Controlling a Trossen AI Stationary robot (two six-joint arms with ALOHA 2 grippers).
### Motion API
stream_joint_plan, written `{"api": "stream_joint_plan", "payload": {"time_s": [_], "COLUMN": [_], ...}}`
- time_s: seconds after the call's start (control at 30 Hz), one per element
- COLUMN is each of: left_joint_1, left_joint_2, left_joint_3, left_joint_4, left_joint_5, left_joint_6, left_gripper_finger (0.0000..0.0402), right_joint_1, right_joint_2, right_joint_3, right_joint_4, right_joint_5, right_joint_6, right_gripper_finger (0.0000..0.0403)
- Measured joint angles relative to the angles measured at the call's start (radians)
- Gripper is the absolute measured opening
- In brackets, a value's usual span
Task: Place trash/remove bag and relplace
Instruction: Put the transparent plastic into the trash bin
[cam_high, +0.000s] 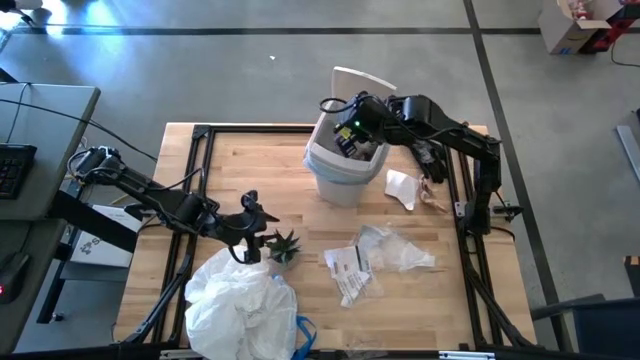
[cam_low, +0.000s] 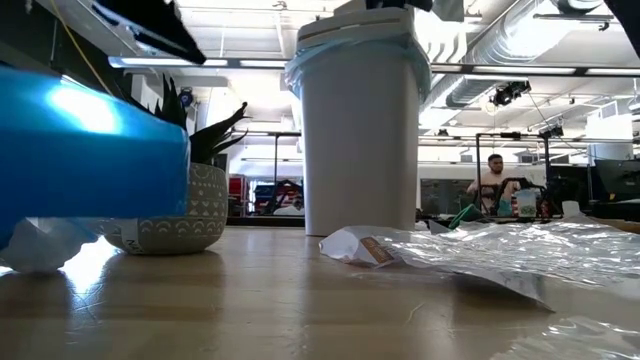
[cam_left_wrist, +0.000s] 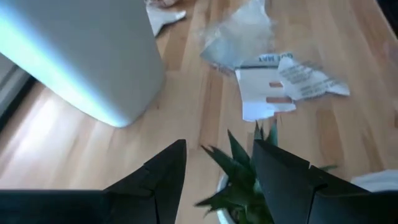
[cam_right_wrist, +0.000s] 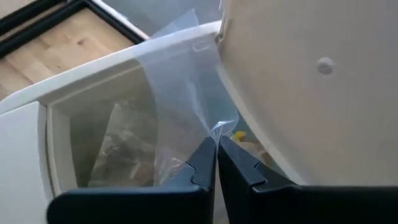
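From above, a white bin (cam_high: 345, 165) stands at the table's far middle, lined with a thin light-blue bag (cam_high: 322, 157). The right gripper (cam_high: 350, 135) reaches into its mouth. Clear plastic wrappers (cam_high: 395, 248) and white paper scraps (cam_high: 350, 270) lie nearer the front edge. The left gripper (cam_high: 262, 240) hovers by a small green plant (cam_high: 283, 245).

At table level, the bag's rim folds over the bin top.

The left wrist view shows 2 fingers (cam_left_wrist: 165, 171) spread apart, holding nothing, above the plant.

The right wrist view shows fingers (cam_right_wrist: 202, 162) pinched closed on the bag's film.
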Motion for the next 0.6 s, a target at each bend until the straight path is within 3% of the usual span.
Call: {"api": "stream_joint_plan", "payload": {"time_s": [0.37,0.6], "left_joint_1": [-0.001,0.000], "left_joint_2": [-0.004,-0.007], "left_joint_3": [-0.045,-0.045], "left_joint_4": [0.065,0.167], "left_joint_5": [0.031,0.074], "left_joint_6": [-0.034,0.008], "left_gripper_finger": [0.0170,0.0170], "right_joint_1": [-0.018,0.011], "right_joint_2": [0.001,-0.002], "right_joint_3": [-0.004,-0.003], "right_joint_4": [0.009,0.086], "right_joint_5": [-0.051,-0.013], "right_joint_6": [0.023,-0.002], "right_gripper_finger": [0.0083,0.0114]}}
